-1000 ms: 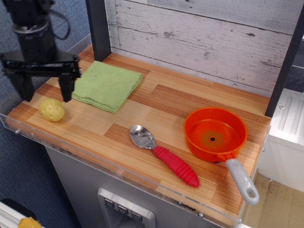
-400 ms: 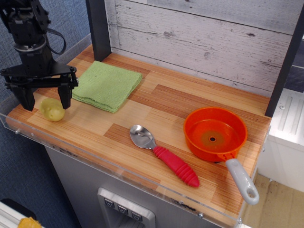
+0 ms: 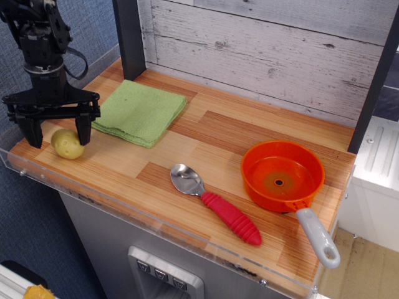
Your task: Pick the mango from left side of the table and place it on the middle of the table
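Note:
The mango [image 3: 67, 144] is a small pale yellow-green egg-shaped fruit. It lies on the striped wood table [image 3: 212, 134] near the front left corner. My black gripper [image 3: 57, 135] hangs straight above it, open. One finger [image 3: 32, 131] stands left of the mango and the other [image 3: 83, 129] right of it. The fingertips reach down to about the mango's top and sides. I cannot tell if they touch it.
A folded green cloth [image 3: 138, 111] lies just right of the gripper. A metal spoon with a red handle [image 3: 215, 204] lies at the front middle. An orange pan with a grey handle [image 3: 284, 176] sits at the right. A clear rim [image 3: 37, 175] edges the table front.
My gripper has come down and shifted slightly left, so its open fingers now straddle the mango. The mango has stayed in place.

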`<move>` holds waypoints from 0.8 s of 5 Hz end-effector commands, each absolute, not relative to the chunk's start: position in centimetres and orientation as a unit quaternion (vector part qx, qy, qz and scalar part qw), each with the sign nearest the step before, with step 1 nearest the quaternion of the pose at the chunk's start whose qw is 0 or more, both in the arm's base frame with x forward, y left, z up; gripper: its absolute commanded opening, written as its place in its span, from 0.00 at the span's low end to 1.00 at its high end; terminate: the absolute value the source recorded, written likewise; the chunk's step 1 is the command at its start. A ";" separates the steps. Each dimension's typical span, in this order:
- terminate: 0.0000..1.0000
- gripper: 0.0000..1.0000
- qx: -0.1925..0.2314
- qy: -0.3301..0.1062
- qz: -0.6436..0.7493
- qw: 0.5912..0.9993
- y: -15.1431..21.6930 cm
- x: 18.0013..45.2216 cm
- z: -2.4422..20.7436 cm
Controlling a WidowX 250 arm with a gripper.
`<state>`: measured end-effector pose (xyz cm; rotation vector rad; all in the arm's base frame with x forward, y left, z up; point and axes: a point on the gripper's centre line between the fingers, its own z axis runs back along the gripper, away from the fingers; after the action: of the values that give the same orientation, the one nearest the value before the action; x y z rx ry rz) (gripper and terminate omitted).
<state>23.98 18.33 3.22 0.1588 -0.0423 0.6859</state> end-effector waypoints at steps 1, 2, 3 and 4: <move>0.00 1.00 0.077 -0.020 0.367 0.927 19.8 23.5 2.9; 0.00 1.00 0.072 -0.016 0.373 0.925 20.0 23.5 2.5; 0.00 1.00 0.069 -0.019 0.373 0.925 20.2 23.4 2.4; 0.00 0.00 0.071 -0.018 0.374 0.924 20.4 23.3 2.7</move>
<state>23.62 19.68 1.77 0.1331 -0.0055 0.7530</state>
